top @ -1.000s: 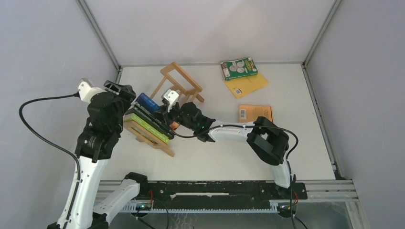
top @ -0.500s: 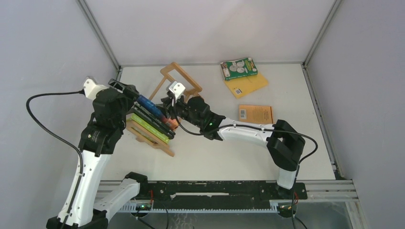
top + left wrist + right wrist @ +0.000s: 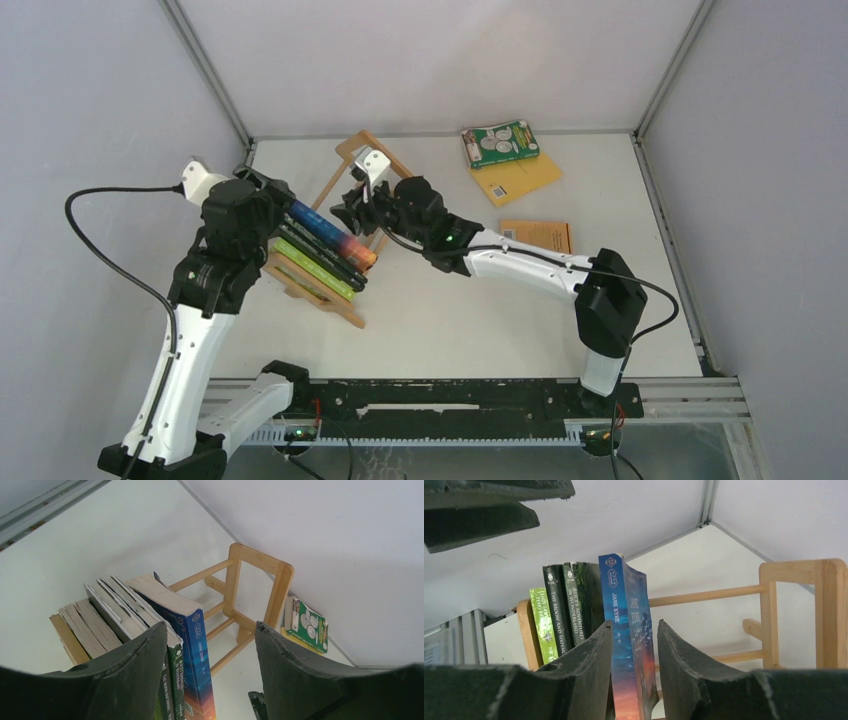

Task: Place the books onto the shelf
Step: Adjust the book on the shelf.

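Four paperbacks stand in the shelf (image 3: pixel 322 298), which sits askew toward the far left of the tabletop (image 3: pixel 450 310). From its near end they run lime-green book (image 3: pixel 541 625), black book (image 3: pixel 558 610), dark green book (image 3: pixel 584 600) and blue book (image 3: pixel 626 630), all leaning together toward that end.

The right pincer (image 3: pixel 634 630) is held open short of the blue book, neither finger on its covers. The left pincer (image 3: pixel 211 627) hangs wide above the top edges of the row, with a clear gap beside the blue book and nothing held.

Three books lie flat, well apart from the shelf. The green book with white circles (image 3: pixel 500 143) rests on the yellow book (image 3: pixel 525 180) by the far wall, and the orange book (image 3: pixel 535 237) lies alone nearer the arms.

I reckon these will handle light and floppy, with glossy covers that could slide between the pads. The spine is the stiffest part, so a pinch across it near the middle should bend them least. The flat ones offer little to grab. The green one's raised edge looks easiest, while the others may need tipping up first. The slatted shelf looks light enough to skid if pushed.
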